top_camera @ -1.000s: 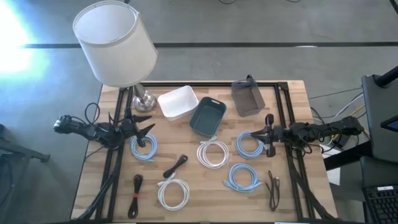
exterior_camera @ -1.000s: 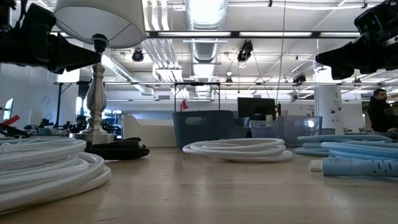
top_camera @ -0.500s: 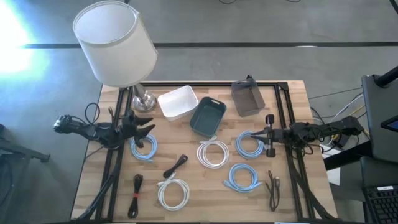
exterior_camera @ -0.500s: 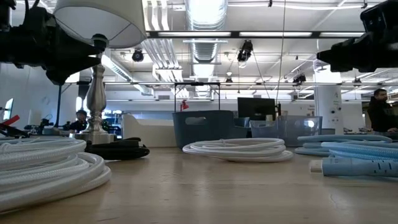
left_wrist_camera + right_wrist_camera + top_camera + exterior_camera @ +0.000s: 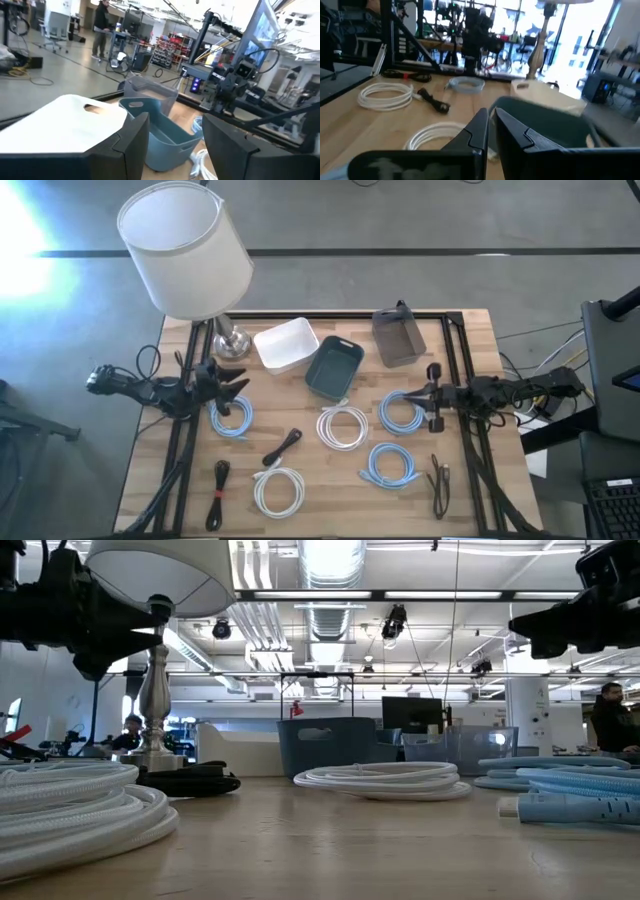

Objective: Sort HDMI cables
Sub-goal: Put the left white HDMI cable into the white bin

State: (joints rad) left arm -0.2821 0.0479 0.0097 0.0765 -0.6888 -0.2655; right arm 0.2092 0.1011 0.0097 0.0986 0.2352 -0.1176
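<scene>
Nothing sorted yet. Our left gripper [image 5: 232,388] hangs with jaws spread, empty, over the light-blue coil [image 5: 231,418] at the table's 9 o'clock; right gripper [image 5: 432,396] clenched, empty, at 3. We should descend straddling one strand, not the whole coil.

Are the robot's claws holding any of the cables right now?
No. The left gripper is open and empty, the right gripper is shut on nothing.

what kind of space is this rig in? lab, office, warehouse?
Most likely an open-plan robotics lab or workshop. The low view shows exposed ceiling ducting and strip lights over a large hall; the left wrist view shows a polished floor, red storage racks and a person standing at a workstation. The wooden table holds sorting bins and coiled cables.
</scene>
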